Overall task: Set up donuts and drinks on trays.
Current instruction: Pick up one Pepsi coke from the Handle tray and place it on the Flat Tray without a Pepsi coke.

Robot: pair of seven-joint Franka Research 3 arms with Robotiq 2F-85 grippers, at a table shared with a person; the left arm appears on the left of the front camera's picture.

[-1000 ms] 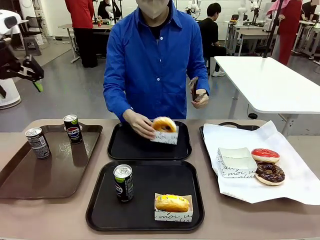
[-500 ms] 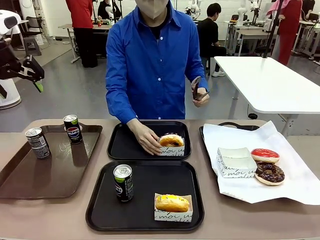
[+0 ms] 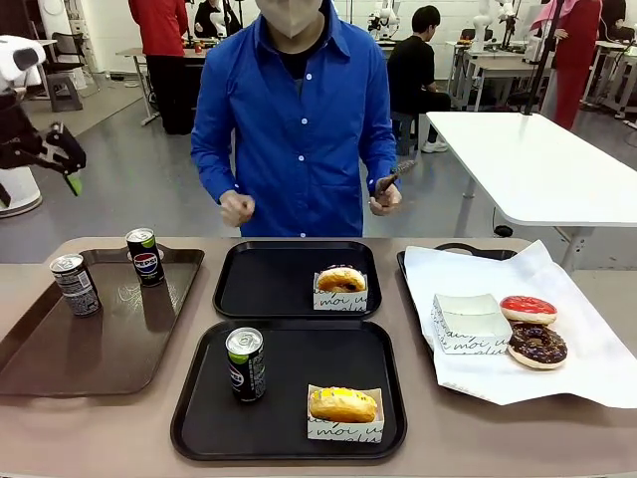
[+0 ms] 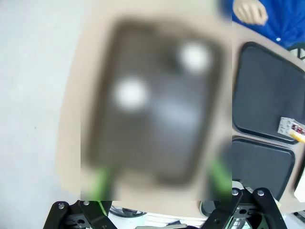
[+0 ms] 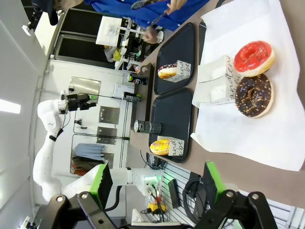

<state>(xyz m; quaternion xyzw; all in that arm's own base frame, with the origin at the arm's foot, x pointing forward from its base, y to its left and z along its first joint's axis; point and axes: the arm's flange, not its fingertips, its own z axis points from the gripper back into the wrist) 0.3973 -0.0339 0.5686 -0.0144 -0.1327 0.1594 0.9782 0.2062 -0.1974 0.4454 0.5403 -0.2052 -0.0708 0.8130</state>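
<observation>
Hovering: left gripper (image 3: 68,157), right gripper (image 5: 156,181), fingers spread wide.
We see far tray (image 3: 264,284) holding one donut (image 3: 340,278), near tray (image 3: 299,378) a yellow donut (image 3: 342,403) plus can (image 3: 245,363).

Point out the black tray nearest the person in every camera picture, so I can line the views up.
Front view: far tray, centre, just beyond the near tray.
Left wrist view: far tray, right edge, upper half, below the person's blue shirt.
Right wrist view: far tray, top middle, turned on end.
Shared landmark: the near tray right beside it.
</observation>
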